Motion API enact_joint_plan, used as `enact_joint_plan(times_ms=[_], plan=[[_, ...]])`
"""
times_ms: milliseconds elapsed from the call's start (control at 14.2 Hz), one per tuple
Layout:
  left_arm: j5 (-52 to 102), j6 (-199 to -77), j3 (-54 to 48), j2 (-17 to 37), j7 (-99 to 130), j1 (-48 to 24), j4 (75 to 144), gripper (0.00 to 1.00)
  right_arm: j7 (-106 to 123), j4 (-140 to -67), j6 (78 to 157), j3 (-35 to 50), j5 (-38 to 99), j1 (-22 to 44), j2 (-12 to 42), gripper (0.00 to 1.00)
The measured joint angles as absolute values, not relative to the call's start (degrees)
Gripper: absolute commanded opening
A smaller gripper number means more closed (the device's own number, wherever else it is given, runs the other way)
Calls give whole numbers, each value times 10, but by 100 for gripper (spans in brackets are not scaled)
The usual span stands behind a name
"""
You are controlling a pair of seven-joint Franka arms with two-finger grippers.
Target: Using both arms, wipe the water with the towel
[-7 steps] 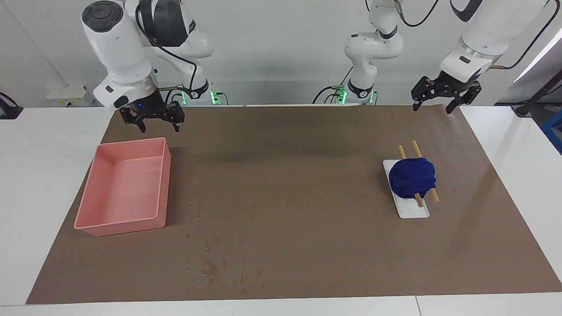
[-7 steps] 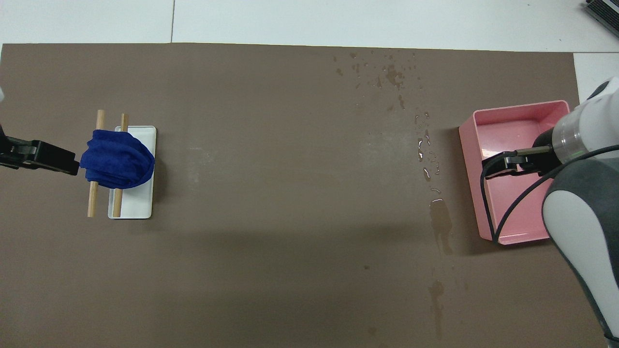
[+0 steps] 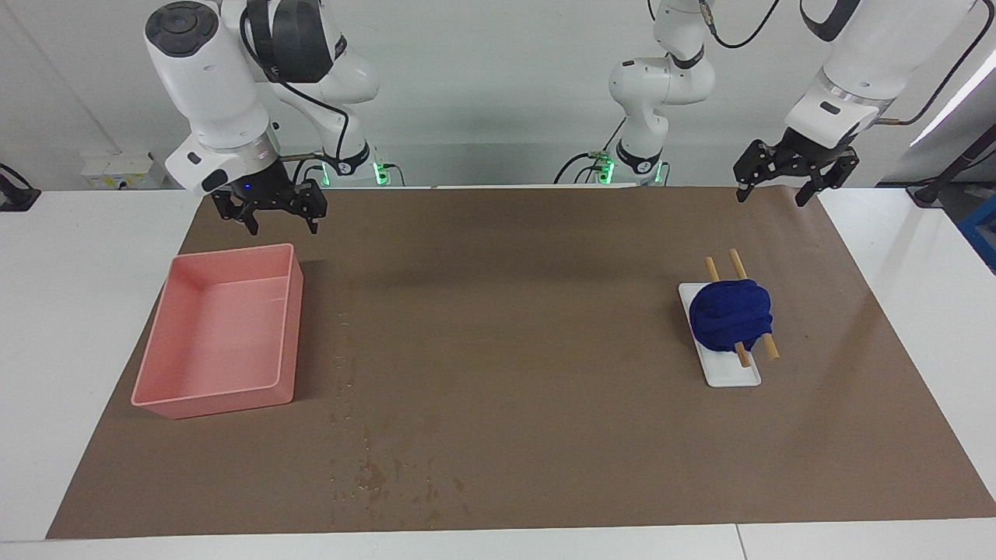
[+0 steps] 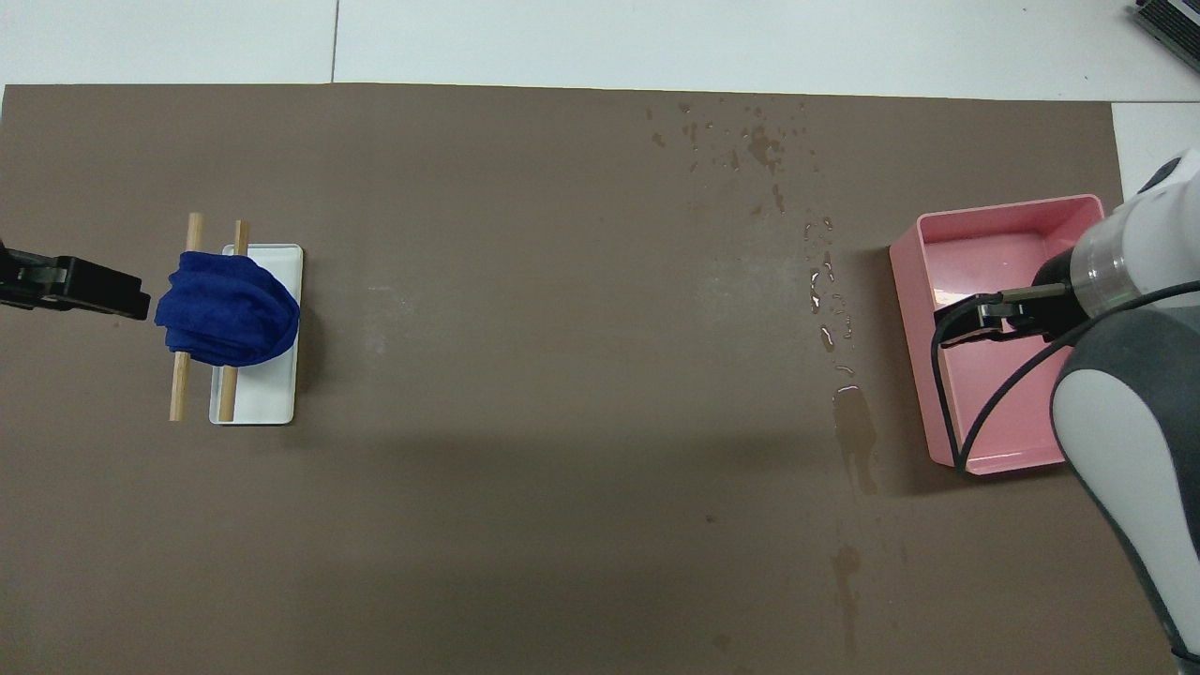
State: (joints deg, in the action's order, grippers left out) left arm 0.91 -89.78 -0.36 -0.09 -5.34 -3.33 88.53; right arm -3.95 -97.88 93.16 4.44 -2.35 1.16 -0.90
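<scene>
The towel (image 3: 730, 313) is a dark blue bundle resting on two wooden dowels (image 3: 736, 264) across a small white tray (image 3: 731, 373); it also shows in the overhead view as the towel (image 4: 228, 309). Water (image 3: 366, 473) lies as droplets and damp blotches on the brown mat beside the pink bin, and appears as water (image 4: 761, 145) from overhead. My left gripper (image 3: 770, 198) hangs open over the mat's edge toward the left arm's end, apart from the towel. My right gripper (image 3: 282, 229) hangs open above the middle of the bin's length. Both hold nothing.
A pink bin (image 3: 214, 400) stands toward the right arm's end, seen as the pink bin (image 4: 1008, 206) from overhead with the right arm covering part of it. A brown mat (image 3: 529, 311) covers most of the white table.
My left gripper has shifted slightly beside the towel. The right arm, towel and bin have not moved.
</scene>
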Motion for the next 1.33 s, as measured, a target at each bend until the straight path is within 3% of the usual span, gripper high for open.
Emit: enact_joint_plan(times_ms=[632, 1053, 1194, 1264, 1334], plan=[[-3, -1242, -1, 15, -41, 18, 1118, 100, -40, -979, 932, 44, -23, 12, -9, 100], [-3, -1287, -9, 13, -18, 17, 1190, 96, -40, -979, 932, 44, -23, 12, -9, 100], [-3, -1306, -9, 13, -17, 17, 1198, 85, -40, -979, 932, 44, -23, 12, -9, 100], [-3, -1313, -9, 13, -17, 17, 1201, 74, -40, -979, 932, 44, -23, 12, -9, 100], [-3, -1317, -8, 13, -16, 17, 1204, 55, -40, -979, 932, 44, -23, 12, -9, 100]])
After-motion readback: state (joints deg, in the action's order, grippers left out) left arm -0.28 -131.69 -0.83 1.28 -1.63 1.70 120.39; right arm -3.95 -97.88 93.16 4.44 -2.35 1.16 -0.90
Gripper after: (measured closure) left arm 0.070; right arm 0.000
